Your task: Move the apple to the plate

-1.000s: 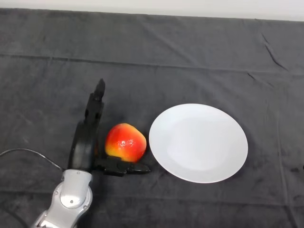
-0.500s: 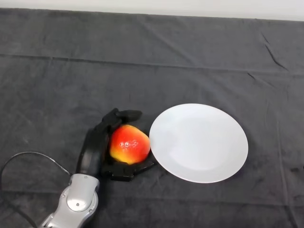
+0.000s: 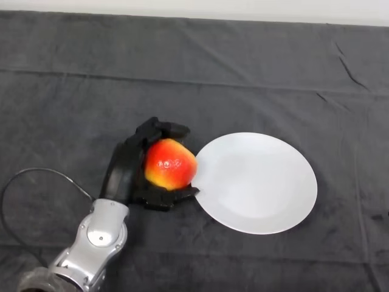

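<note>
Hand: the black hand (image 3: 127, 170) is curling round the apple (image 3: 170, 164). Its fingers (image 3: 164, 129) are wrapping over the far side of the apple. Its thumb (image 3: 173, 196) is reaching under the near side. So the hand is clamping on the apple.

Apple: it is red and yellow with a shiny spot. It is sitting inside the hand, left of the plate (image 3: 261, 182). Its right side is right at the plate's left edge. I cannot tell if it is resting on the cloth (image 3: 243, 73) or being held just above it.

Plate: it is white and round. It is lying flat on the counter, right of the hand. The tip of the thumb is touching or just crossing its left rim.

Arm: the silver-grey arm (image 3: 91, 249) is coming in from the lower left corner. It is pointing up toward the apple.

Counter: a dark grey cloth is covering it, with some creases far back and at the right. A pale strip (image 3: 243, 9) is showing along the top, behind the cloth.
</note>
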